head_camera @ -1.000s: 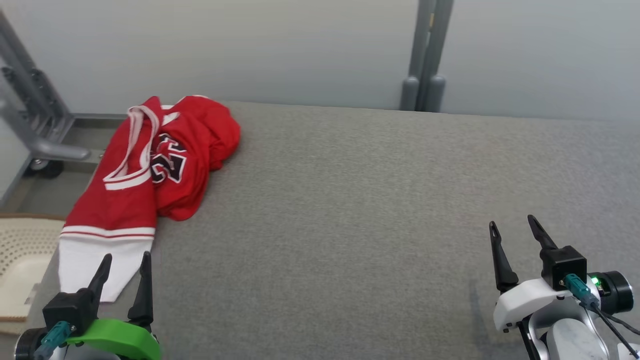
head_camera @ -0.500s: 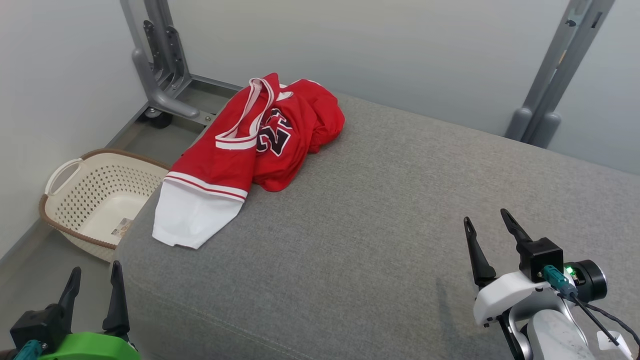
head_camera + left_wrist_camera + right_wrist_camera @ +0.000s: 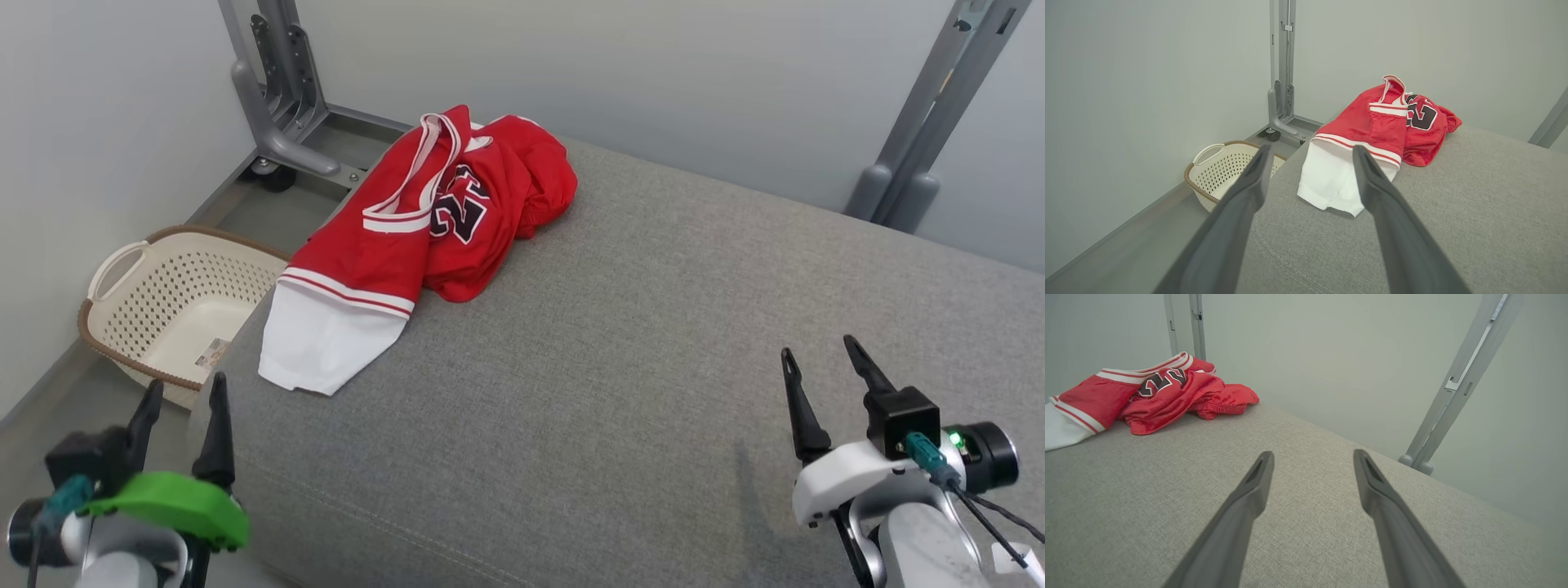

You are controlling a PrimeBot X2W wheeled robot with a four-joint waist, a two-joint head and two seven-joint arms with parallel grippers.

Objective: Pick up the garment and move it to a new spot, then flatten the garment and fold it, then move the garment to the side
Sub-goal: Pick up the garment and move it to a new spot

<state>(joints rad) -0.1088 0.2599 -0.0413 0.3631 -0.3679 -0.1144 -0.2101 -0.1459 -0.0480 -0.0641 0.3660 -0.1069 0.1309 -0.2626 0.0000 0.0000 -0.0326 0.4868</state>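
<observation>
Holding my left claw (image 3: 186, 382) and right claw (image 3: 818, 347) fully spread and empty, I worry about the crumpled red jersey (image 3: 424, 220) at the far-left edge of the padded worktop (image 3: 620, 343) — a one-layer pinch or sideways drag could tip it off — toward the laundry basket (image 3: 122, 261).

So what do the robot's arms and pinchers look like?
The left gripper and right gripper each have two long, dark, pointed fingers on a black block. The left wears a bright green curved plastic cover. The right has a smooth white shell, a small glowing green light and a thin black cable. Both carry a teal plug.
</observation>
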